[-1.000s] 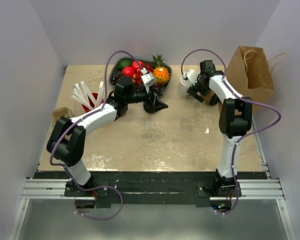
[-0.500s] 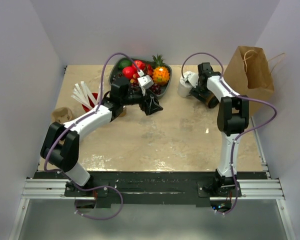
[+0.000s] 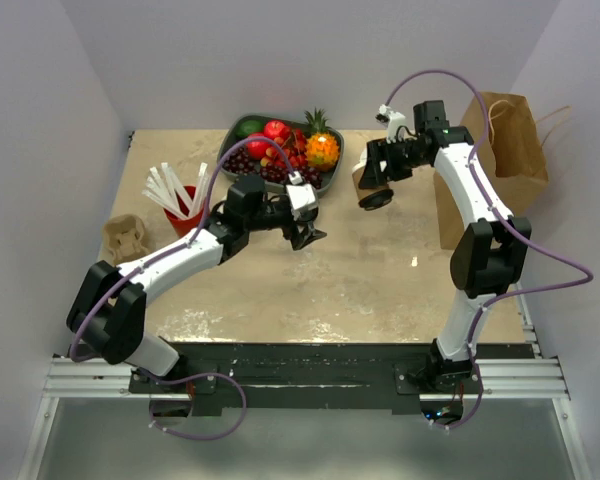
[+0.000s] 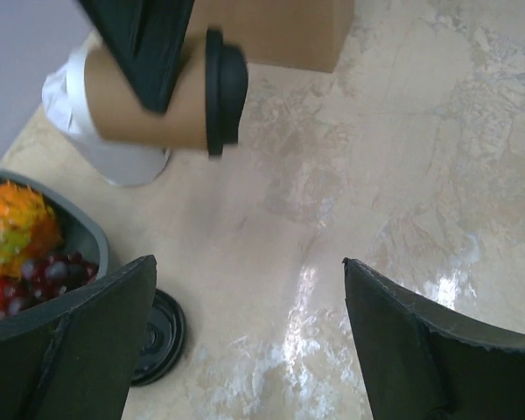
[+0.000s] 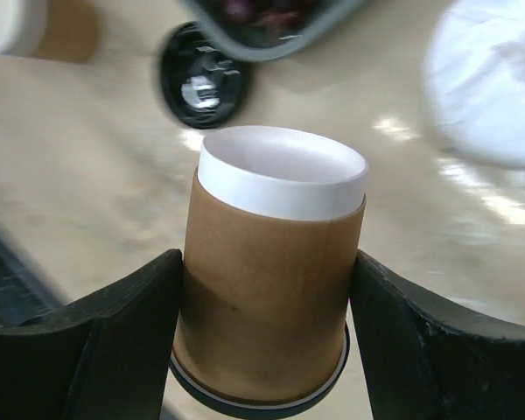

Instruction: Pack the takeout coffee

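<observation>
The takeout coffee [image 3: 371,187], a brown kraft cup with a black lid, hangs in the air on its side, left of the brown paper bag [image 3: 503,150]. My right gripper [image 3: 377,176] is shut on it. In the right wrist view my right gripper [image 5: 269,262] has its fingers [image 5: 127,324] pressed on both sides of the cup [image 5: 267,289], lid end farthest from the camera. The left wrist view shows the cup [image 4: 162,92] with its lid pointing right. My left gripper [image 3: 308,235] is open and empty over the table; its jaws stand wide apart [image 4: 248,262].
A loose black lid [image 4: 157,337] lies on the table beside the grey fruit tray [image 3: 242,128]; it also shows in the right wrist view [image 5: 201,83]. A white object [image 4: 114,162] stands under the held cup. A red cup with white straws [image 3: 185,205] and a cardboard cup carrier [image 3: 123,235] are at the left.
My right arm has lifted the coffee cup off the table and swung up, the cup now on its side in the air. My left gripper has moved a little nearer.
</observation>
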You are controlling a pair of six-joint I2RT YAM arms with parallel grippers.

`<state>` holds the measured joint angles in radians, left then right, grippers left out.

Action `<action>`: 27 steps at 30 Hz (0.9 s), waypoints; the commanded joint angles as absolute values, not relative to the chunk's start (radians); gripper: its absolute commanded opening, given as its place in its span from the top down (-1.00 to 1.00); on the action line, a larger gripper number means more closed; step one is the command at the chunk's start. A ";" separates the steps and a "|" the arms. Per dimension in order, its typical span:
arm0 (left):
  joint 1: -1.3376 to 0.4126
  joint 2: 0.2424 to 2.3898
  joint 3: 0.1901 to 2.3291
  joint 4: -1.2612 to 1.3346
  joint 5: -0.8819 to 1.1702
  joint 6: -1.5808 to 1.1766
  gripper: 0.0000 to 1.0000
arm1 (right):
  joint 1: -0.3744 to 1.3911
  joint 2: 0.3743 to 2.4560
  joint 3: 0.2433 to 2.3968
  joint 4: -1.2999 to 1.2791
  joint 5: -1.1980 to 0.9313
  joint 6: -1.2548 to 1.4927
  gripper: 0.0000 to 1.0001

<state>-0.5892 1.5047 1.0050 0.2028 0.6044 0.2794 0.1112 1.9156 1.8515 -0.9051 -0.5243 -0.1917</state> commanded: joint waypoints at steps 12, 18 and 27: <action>-0.764 1.604 1.127 0.347 0.295 0.149 -0.79 | 0.086 1.987 1.582 -0.505 -1.101 0.592 -0.32; -0.764 1.664 1.173 0.322 0.246 0.134 -0.65 | 0.086 1.965 1.537 -0.489 -1.108 0.610 -0.33; -0.756 1.724 1.227 0.295 0.279 0.089 0.01 | 0.086 1.957 1.532 -0.492 -1.101 0.612 -0.35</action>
